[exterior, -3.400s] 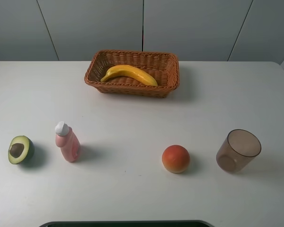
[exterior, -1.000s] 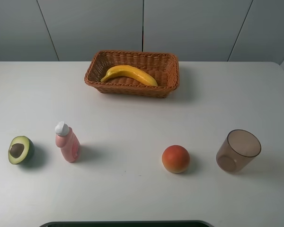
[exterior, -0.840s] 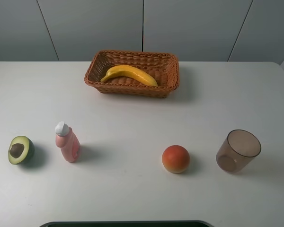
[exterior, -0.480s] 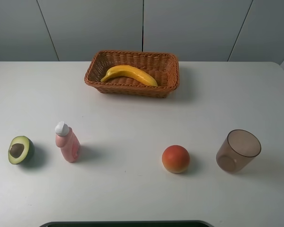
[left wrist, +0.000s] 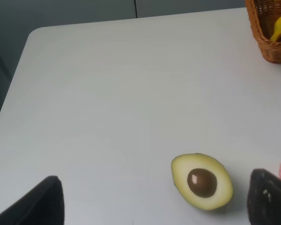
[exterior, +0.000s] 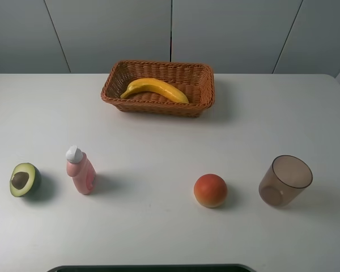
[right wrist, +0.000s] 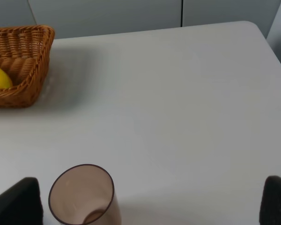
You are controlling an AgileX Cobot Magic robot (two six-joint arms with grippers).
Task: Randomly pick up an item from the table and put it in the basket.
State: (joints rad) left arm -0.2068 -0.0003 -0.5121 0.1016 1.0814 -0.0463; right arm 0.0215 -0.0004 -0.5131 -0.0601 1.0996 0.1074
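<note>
The banana [exterior: 154,88], long, curved and yellow-orange, is lying inside the basket [exterior: 157,105] at twelve o'clock on the table [exterior: 158,153]. The left gripper [left wrist: 150,201] and right gripper [right wrist: 150,199] are both hanging spread wide, holding nothing.

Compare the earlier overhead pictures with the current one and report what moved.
Nothing visibly changed. The banana lies in the basket as before, and the avocado half, pink bottle, orange fruit and brown cup stand where they were on the table.
</note>
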